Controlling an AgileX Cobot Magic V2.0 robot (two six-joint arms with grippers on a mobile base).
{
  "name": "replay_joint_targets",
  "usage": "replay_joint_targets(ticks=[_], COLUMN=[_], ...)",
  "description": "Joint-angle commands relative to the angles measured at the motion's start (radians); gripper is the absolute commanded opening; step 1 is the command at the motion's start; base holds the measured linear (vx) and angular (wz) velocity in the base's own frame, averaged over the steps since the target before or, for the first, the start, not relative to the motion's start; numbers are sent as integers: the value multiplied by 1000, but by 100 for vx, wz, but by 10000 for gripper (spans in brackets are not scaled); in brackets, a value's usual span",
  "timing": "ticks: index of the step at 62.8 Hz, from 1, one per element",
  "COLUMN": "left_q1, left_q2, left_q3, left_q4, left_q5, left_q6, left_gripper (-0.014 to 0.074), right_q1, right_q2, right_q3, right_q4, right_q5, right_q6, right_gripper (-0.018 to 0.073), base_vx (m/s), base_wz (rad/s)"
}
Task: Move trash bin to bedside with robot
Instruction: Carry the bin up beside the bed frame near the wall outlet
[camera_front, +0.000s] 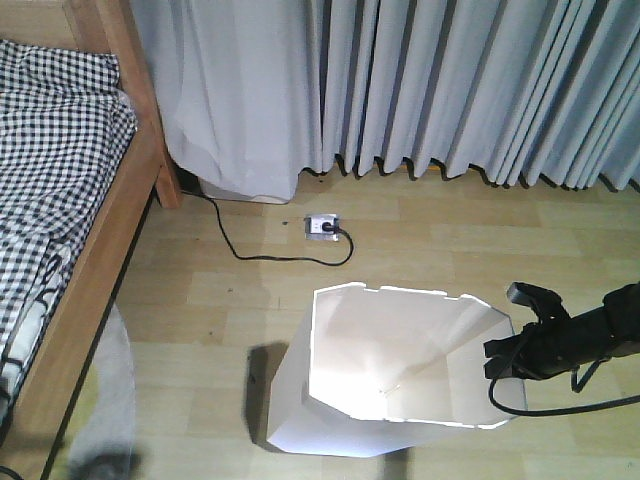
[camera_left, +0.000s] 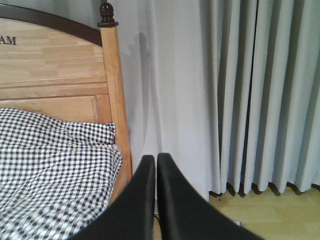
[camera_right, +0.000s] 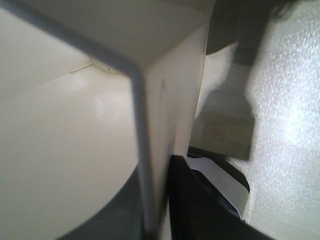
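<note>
Status: trash bin (camera_front: 390, 350) clamped at rim by right gripper (camera_front: 497, 360), not yet beside bed (camera_front: 60, 160); left gripper (camera_left: 156, 162) closed, empty.

You have one piece of readable writing, and it is in the left wrist view. It stands on the light wooden headboard (camera_left: 50, 65) of the bed (camera_left: 55, 180), near the upper left corner, just under the dark curved top rail (camera_left: 55, 21). There you find two dark capital letters (camera_left: 8, 40) reading "AM". The picture's left edge cuts the word, so you cannot tell what comes before them. In the front-facing view, the white power socket (camera_front: 322, 228) on the floor is too small for any marking to be read.
</note>
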Motion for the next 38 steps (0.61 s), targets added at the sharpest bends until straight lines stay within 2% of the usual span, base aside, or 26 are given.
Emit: replay_joint_targets(ticks=[1,38], left_q1=[-6,-6], left_q2=[-8,-8], left_q3=[12,12], left_q4=[-9,-9], left_q5=[-74,-74], left_q6=[-14,-14], left_gripper=[-6,-6], right_q1=[-2,-2], right_q2=[-71,-71], right_q3=[-6,-6], right_q4=[29,29], right_q5=[242,242], right_q6=[-2,-2], right_gripper=[-4,-4], base_vx=[18,18], base_wz=[-2,-2])
